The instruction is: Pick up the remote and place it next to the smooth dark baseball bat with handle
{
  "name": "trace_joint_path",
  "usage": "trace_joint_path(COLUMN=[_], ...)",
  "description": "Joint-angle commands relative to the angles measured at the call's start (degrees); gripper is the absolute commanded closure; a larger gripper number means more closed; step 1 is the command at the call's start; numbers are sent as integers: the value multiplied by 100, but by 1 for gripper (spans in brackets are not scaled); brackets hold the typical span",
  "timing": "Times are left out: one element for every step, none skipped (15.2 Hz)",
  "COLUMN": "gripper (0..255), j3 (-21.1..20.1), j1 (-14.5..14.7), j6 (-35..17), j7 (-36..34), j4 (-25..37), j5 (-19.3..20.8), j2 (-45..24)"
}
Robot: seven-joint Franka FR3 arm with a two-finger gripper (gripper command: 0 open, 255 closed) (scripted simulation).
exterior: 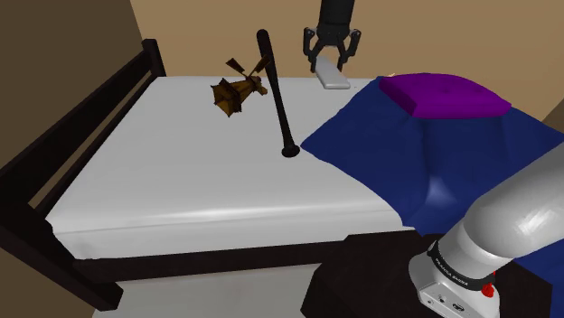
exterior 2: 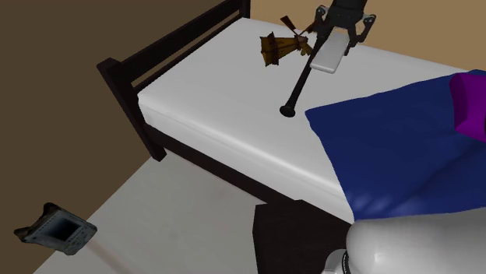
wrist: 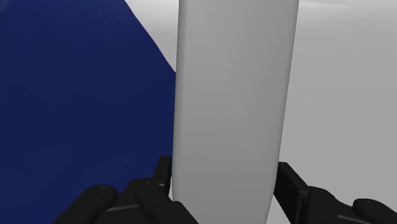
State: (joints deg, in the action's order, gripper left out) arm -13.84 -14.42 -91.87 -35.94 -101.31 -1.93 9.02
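Black two-finger gripper [exterior: 331, 63] over far side of bed. Jaws clenched on plain pale-grey oblong remote [exterior: 333, 79], one on each long side in wrist view. Remote near thick end of smooth black baseball bat [exterior: 278, 104], apart from it, just beside edge of dark-blue blanket [exterior: 434, 154]. Lifted or resting on white mattress [exterior: 181, 163] — cannot tell. Brown windmill-shaped model [exterior: 237, 90] just beside bat — opposite side from remote.
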Motion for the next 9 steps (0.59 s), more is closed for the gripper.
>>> trace_joint_path(gripper=[255,255,255,255,255,255,255,255,255], j3=[193,280,365,450,536,622,708,794,879], j1=[-130,-187,-246,-304,-360,-417,-473,-529,-585], j6=[-16,-19,-21,-23,-24,-26,-27,-27,-28], j7=[335,478,621,763,904,1044,1184,1323,1462], j4=[-151,-194,-230,-260,-283,-299,-309,-313,-309], j5=[4,13,25,38,54,71,89,107,126], j2=[132,170,202,228,248,262,269,271,266])
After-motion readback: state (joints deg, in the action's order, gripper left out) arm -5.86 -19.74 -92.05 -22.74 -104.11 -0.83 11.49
